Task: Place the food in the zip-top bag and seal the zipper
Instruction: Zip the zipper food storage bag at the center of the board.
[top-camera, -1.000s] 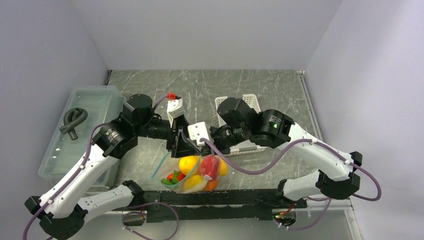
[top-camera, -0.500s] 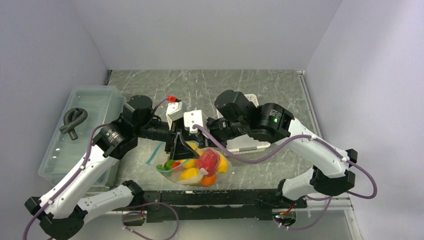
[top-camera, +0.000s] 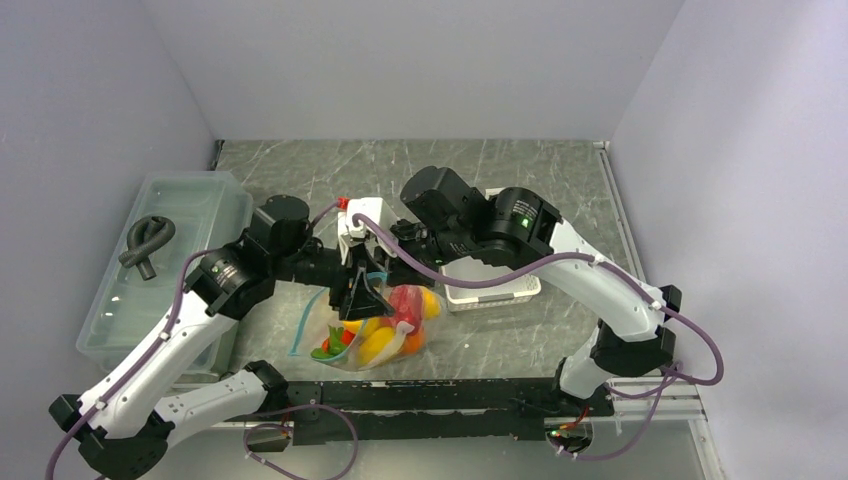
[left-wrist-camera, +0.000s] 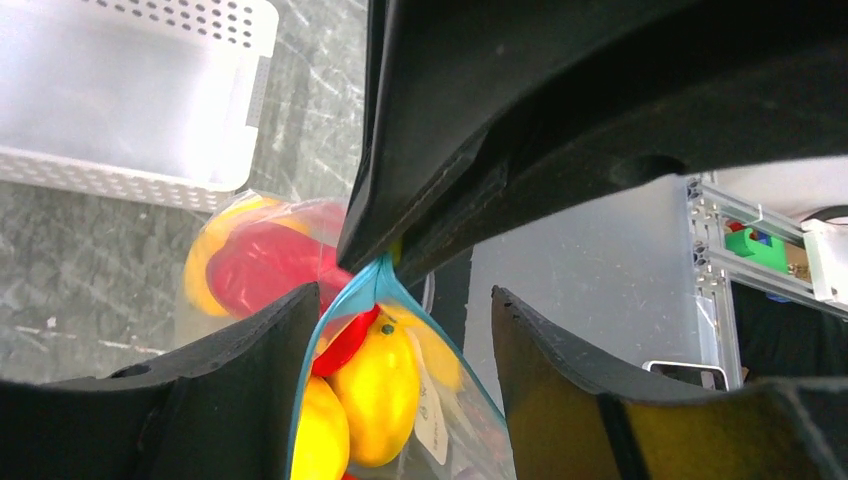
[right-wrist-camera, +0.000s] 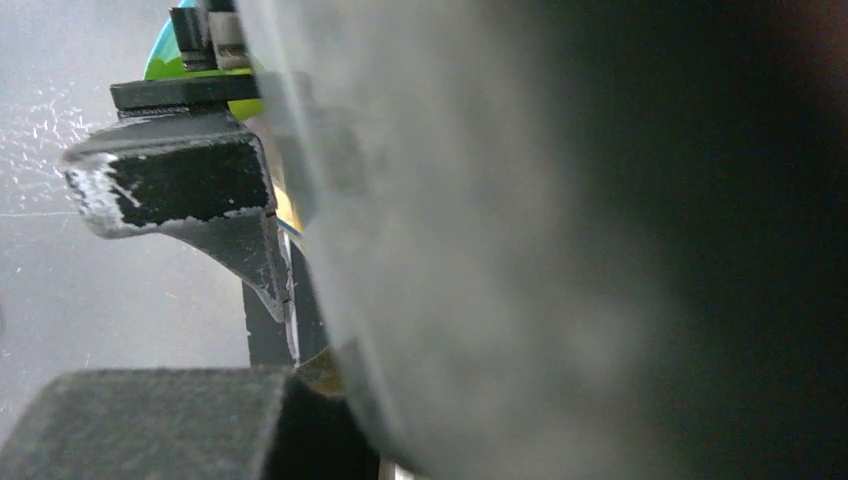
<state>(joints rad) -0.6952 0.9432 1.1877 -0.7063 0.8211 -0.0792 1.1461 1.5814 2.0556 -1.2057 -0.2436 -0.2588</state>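
**Desk:** Where is the zip-top bag (top-camera: 375, 325)?

**Photographer:** Near the middle of the surface (top-camera: 560, 190), close to its near edge and just left of the white perforated basket (top-camera: 495, 288). The food (top-camera: 388, 322) sits inside. A yellow fruit (left-wrist-camera: 375, 390) and a red pepper (left-wrist-camera: 262, 268) press against the clear plastic, with green and orange pieces beside them.

**Desk:** And the arms?

**Photographer:** Both meet above the bag. The right end effector (left-wrist-camera: 378, 258) is clenched on the bag's top corner, pinching the teal zipper (left-wrist-camera: 376, 278) where its two edges come together. The left end effector (left-wrist-camera: 405, 300) is released, its fingers apart on either side of the zipper just below that pinch.

**Desk:** Is the mouth sealed?

**Photographer:** Below the pinch the two teal edges spread apart.

**Desk:** Anything else on the surface?

**Photographer:** A translucent lidded bin (top-camera: 190, 215) at the left edge, with a black hose (top-camera: 147, 243) lying on its lid.
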